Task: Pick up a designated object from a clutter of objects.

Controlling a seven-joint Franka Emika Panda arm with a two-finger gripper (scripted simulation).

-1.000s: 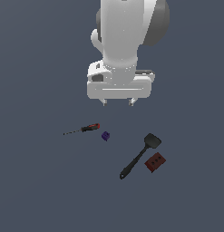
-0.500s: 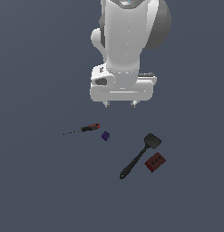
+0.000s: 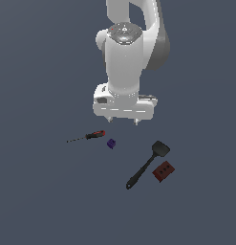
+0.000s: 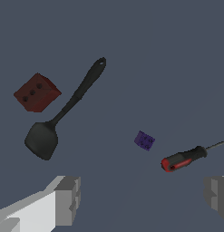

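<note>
Four items on the tabletop [image 3: 38, 191] | purple cube [image 3: 111, 143] lies just beside the screwdriver [image 3: 88, 137] handle, apart from the spatula [image 3: 147, 165] and holed red block [image 3: 163, 171] | end effector [image 3: 123, 120] hovers above, fingers spread wide, empty | cube sits below it, slightly toward the exterior view's left | likely next: descend over cube.

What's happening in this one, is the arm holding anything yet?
Not yet. The Franka arm's gripper hangs above the surface with its jaws wide apart and nothing between them. Below it lie four separate items: a tiny purple cube, which is the pick target, a red-and-black screwdriver close beside it, a long black spatula, and a dark red block with holes next to the spatula. Nothing has been grasped.
</note>
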